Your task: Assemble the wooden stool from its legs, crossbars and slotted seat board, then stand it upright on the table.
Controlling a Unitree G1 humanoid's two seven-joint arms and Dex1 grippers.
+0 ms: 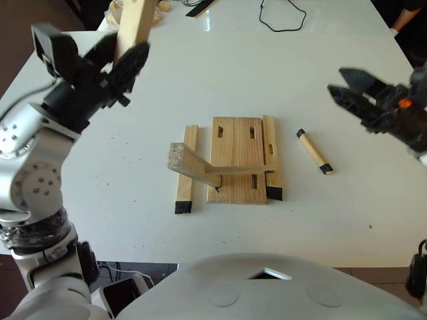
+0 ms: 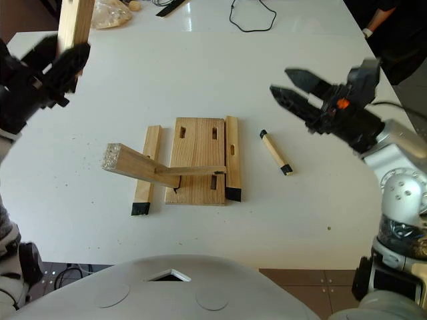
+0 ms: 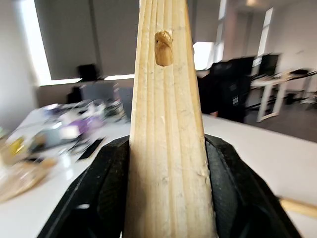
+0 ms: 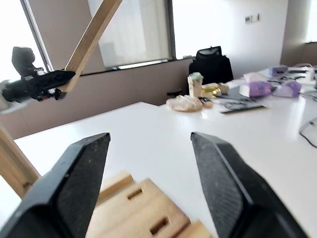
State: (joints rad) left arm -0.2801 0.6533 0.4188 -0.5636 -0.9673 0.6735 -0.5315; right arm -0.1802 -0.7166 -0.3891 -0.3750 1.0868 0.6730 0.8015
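In the left eye view, the left end effector (image 1: 123, 57) hangs high over the far left of the worktop (image 1: 200, 87), pinching a wooden leg (image 1: 137, 23) that points up and away. The right end effector (image 1: 350, 90) hovers at the right, spread wide and empty. The slotted seat board (image 1: 237, 143) lies flat at the centre. One fitted leg (image 1: 190, 163) rises from its near left slot, and a thin crossbar (image 1: 243, 170) runs from that leg across the board. A loose leg lies along each side of the board, and a short bar (image 1: 313, 151) lies well to the right.

In the left wrist view, the fingers (image 3: 104, 193) press on two opposite flat faces of the held leg, and a slot shows higher up. The leg looks stiff and light, though its smooth wood could slip in a loose pinch. A hold near mid-length would keep the joining end free.

In the right wrist view, the parted fingers (image 4: 74, 188) frame the board. Because the board lies flush on the worktop, an edge is probably the best place to take hold of it.
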